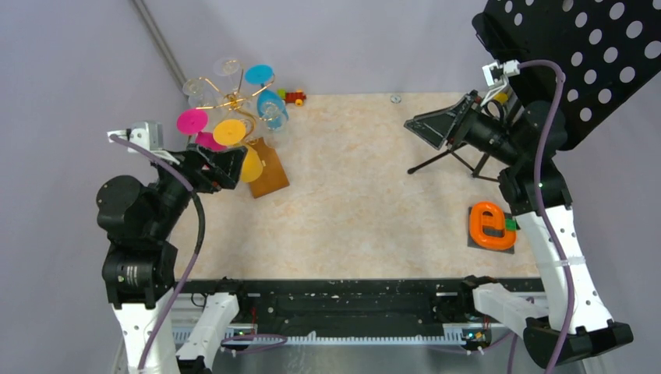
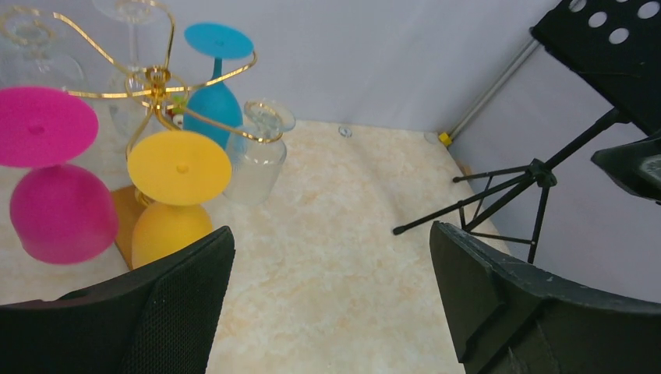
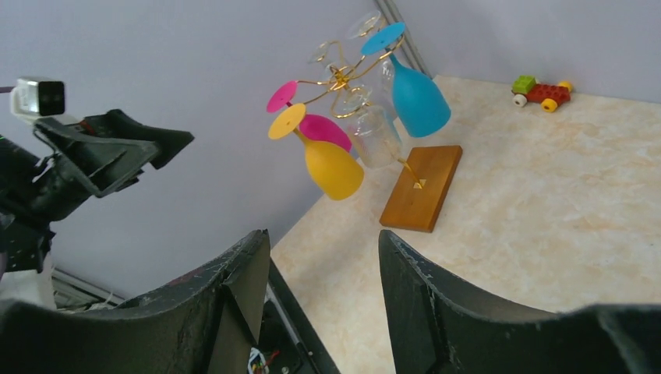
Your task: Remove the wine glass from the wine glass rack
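Wine glass rack (image 1: 234, 101) stands at the far-left corner of the table (image 1: 374, 202), with its wooden base (image 1: 269, 167) close to the left edge. Glasses hang upside down off the gold arms, feet up & bowls down. The yellow wine glass (image 2: 167, 230) is on the near side, closest to the left gripper (image 2: 331, 273). That gripper's fingers are spread wide w/ nothing between them, near the yellow bowl but apart from it. Right gripper (image 3: 323, 288) is only part open & empty, up toward the far-right corner, well apart from the rack.

Handling, my guess: light, rigid, smooth so prob. slippery. Can't tell glass vs plastic, so treat it as breakable. The stem is thin & mostly hidden under the foot, so the best hold is across the bowl w/ a gentle squeeze. The rack looks top-heavy on its thin stem. The foot prob. has to slide out along the wire arm, not drop straight down, or the stand tips.
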Controlling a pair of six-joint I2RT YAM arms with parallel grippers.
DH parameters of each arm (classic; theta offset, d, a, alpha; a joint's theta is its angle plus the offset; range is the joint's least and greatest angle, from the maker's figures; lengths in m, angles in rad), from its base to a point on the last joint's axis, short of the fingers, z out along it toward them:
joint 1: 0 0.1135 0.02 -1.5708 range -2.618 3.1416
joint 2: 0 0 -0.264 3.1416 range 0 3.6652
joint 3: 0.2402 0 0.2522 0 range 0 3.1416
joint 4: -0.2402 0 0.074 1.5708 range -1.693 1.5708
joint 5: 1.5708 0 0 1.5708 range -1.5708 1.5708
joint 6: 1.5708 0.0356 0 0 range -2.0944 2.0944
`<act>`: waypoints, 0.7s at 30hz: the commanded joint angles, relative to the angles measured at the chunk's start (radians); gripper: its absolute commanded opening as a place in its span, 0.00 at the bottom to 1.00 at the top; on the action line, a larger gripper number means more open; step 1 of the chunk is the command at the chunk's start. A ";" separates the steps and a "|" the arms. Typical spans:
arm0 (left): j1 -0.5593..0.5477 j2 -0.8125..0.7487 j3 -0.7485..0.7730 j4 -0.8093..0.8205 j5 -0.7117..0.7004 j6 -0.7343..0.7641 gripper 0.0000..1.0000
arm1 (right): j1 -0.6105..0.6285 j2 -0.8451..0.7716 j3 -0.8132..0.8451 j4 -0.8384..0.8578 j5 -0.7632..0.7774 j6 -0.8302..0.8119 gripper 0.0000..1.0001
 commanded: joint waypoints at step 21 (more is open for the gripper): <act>0.006 0.054 -0.136 0.029 -0.360 -0.516 0.99 | 0.035 -0.070 -0.262 0.270 0.051 0.151 0.55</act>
